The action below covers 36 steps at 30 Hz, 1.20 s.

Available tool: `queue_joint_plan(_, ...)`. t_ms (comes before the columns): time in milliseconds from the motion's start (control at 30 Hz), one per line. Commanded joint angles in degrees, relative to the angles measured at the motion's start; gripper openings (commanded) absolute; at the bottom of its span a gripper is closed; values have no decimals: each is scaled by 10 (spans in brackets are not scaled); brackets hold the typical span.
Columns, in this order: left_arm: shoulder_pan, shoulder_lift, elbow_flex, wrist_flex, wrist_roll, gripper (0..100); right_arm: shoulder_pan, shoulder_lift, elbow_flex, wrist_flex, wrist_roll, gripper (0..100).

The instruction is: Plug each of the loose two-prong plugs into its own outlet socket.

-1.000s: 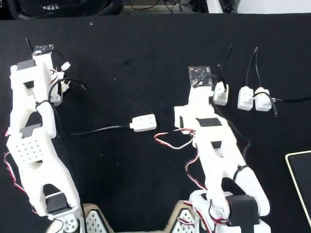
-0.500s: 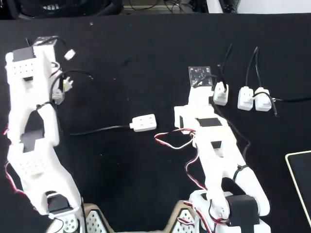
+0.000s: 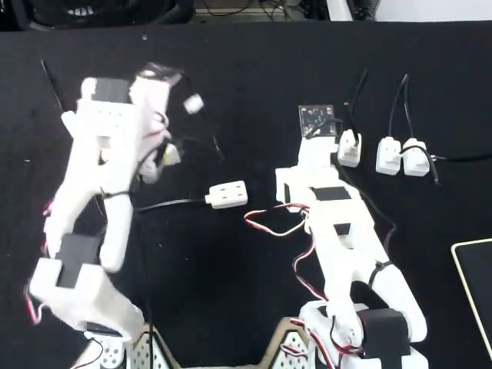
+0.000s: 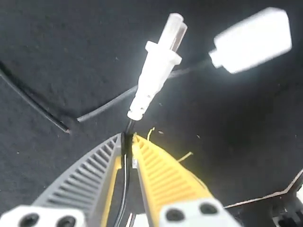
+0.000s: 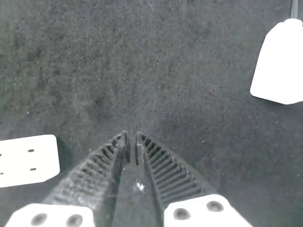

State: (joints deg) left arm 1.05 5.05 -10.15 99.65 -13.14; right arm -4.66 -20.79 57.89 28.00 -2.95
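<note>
Pinches, with the left gripper (image 4: 129, 137), a thin black cable (image 4: 124, 163) between the grey and yellow fingers (image 4: 156, 165), jaws narrowed to the cable's width. Carries the white two-prong plug (image 4: 158, 61) just past the fingertips, its body roughly in line with the fingers and its prongs pointing away from them. Shows the outlet socket (image 4: 253, 40) farther ahead of the prongs and off to one side, apart from the plug, with its grey lead (image 4: 109, 104) trailing back beneath the plug. Shows a loose black lead (image 4: 33, 101) on the black table (image 4: 57, 42) at the fingers' other side.

From above, places the outlet socket (image 3: 227, 194) near the left arm (image 3: 108, 154), in the gap between it and the right arm (image 3: 338, 223).

Holds the right gripper (image 5: 131, 137) closed on nothing, dark fingers (image 5: 161, 175) nearly tip to tip, over bare table. Has a slotted white block (image 5: 26, 161) beside the fingers on one side and a plain white block (image 5: 279, 61) farther ahead on the other. Puts a row of white blocks (image 3: 388, 155) with black leads just to the right of the right arm's far end.
</note>
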Motion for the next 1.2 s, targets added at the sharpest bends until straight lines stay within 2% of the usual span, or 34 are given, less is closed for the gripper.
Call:
queue_joint_plan(0,20,-140,160,-109,-2,30,27,-28,-9,-11,-25,12)
queue_joint_plan(100,31,-236,298,-207,-2,30,39,-28,-10,0,-64,15)
queue_joint_plan(233,52,-356,457,-325,33,30,41,-28,-36,45,-69,14)
queue_joint_plan(367,130,-440,574,-411,71,29,42,-28,-41,49,-69,12)
queue_joint_plan(500,211,-469,641,-490,104,29,42,-28,-40,49,-69,12)
queue_joint_plan(667,236,-449,665,-556,131,34,42,-26,-40,49,-69,12)
queue_joint_plan(733,237,-431,665,-565,149,55,41,-25,-40,49,-69,13)
queue_joint_plan(867,236,-399,662,-562,171,201,40,-23,-40,49,-69,15)
queue_joint_plan(933,229,-397,658,-541,168,242,40,-23,-40,49,-69,15)
queue_joint_plan(1033,194,-412,621,-469,167,232,38,-23,-40,49,-69,15)
queue_joint_plan(1167,89,-441,571,-395,146,220,17,-23,-41,49,-69,15)
